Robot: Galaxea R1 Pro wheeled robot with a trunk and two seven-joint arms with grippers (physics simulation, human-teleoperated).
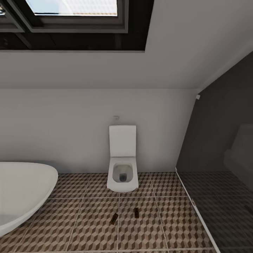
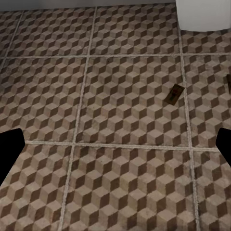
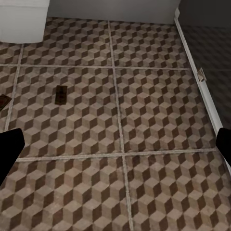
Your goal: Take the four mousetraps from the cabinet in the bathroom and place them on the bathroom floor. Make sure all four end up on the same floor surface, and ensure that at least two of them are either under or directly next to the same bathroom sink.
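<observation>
Two mousetraps lie flat on the cube-patterned bathroom floor (image 1: 88, 225) in front of the toilet, one (image 1: 114, 219) angled and the other (image 1: 136, 212) nearly straight. The left wrist view looks down on the angled mousetrap (image 2: 174, 93), with an edge of the other mousetrap (image 2: 229, 79) beside it. In the right wrist view the straight mousetrap (image 3: 60, 94) lies ahead and the other mousetrap (image 3: 4, 101) is cut off at the frame's border. My left gripper (image 2: 115, 151) and right gripper (image 3: 115, 149) both hang open above bare tiles, holding nothing. The cabinet and the sink are out of view.
A white wall-hung toilet (image 1: 122, 168) stands against the back wall under a sloped ceiling with a skylight (image 1: 73, 14). A white oval bathtub (image 1: 21, 189) fills the left side. A dark glass partition (image 1: 218, 158) with a white floor rail (image 3: 199, 82) closes off the right.
</observation>
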